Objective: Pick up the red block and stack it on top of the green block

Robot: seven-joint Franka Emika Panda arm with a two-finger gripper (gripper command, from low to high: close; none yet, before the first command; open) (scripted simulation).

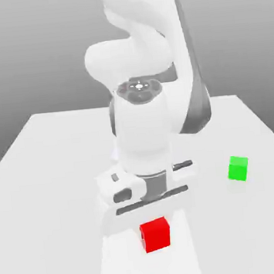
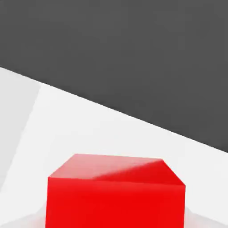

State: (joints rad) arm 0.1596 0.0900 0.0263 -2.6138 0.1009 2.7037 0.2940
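The red block (image 1: 155,235) is held in my gripper above the white table (image 1: 48,171) near its front edge, and it looms large and close in the hand view (image 2: 116,196). My gripper (image 1: 152,220) is directly over it, with the white hand right above the block's top face. The green block (image 1: 238,168) rests on the table toward the exterior view's right, farther back than the red one and well apart from the arm.
The arm's bulky white body (image 1: 146,121) rises over the middle of the table. A dark backdrop (image 2: 133,53) lies beyond the table's edge in the hand view.
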